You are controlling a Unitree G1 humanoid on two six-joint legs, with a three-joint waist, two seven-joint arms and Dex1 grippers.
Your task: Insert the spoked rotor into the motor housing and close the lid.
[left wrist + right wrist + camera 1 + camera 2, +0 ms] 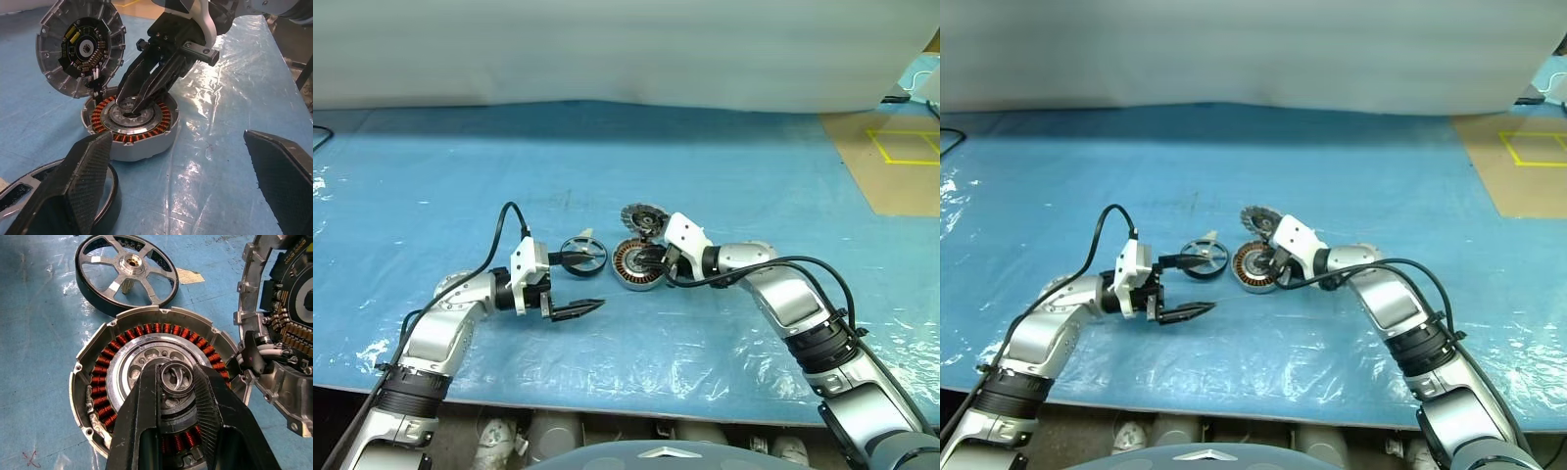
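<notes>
The spoked rotor [127, 273] lies flat on the blue table cover [724, 186], just beside the motor housing [146, 382] and apart from it. The housing sits open with its ring of copper windings showing, and the lid [80, 46] stands tilted up at its far edge, circuit face toward the can. The right gripper [177, 378] reaches down at a slant into the housing's centre, fingers drawn close around the small ring at the hub. The left gripper [576, 282] lies nearly level, pointing toward the housing, its jaws spread wide and empty, one finger [80, 176] over the rotor's rim.
</notes>
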